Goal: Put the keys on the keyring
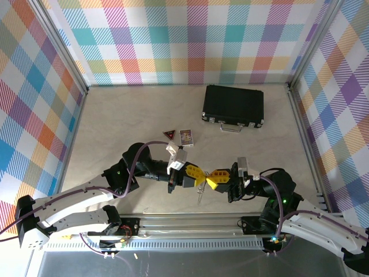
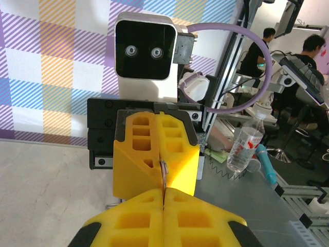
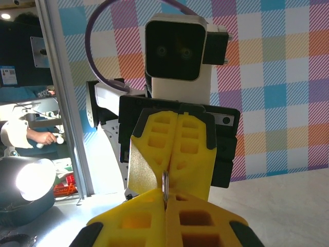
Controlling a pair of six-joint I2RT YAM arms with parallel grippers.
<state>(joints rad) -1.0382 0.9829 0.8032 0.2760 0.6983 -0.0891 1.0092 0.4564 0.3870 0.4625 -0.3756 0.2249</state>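
Yellow fingers [image 2: 128, 221] of the left gripper [image 1: 199, 174] are pressed together. Those of the right gripper [image 1: 210, 180] are pressed together too, and the 2 pairs meet tip to tip. They meet on the near side of the black case [image 1: 233, 107], a little to its left.

Each pair is clamped on the keyring [image 2: 163, 174], a thin silver loop seen edge-on in the seam where the pairs meet. It is held above the counter [image 1: 115, 127]. A thin silver piece [image 1: 200, 195] hangs down from it; I cannot tell whether that is a key or chain.

Farther on, off the case's near left corner, a dark triangular badge [image 1: 169, 134] and a small printed card [image 1: 185, 137] lie just beside each other. The case lies flat and closed, its metal handle [image 1: 230, 128] on the near side. Beyond the case stands a plaid wall [image 1: 184, 40].
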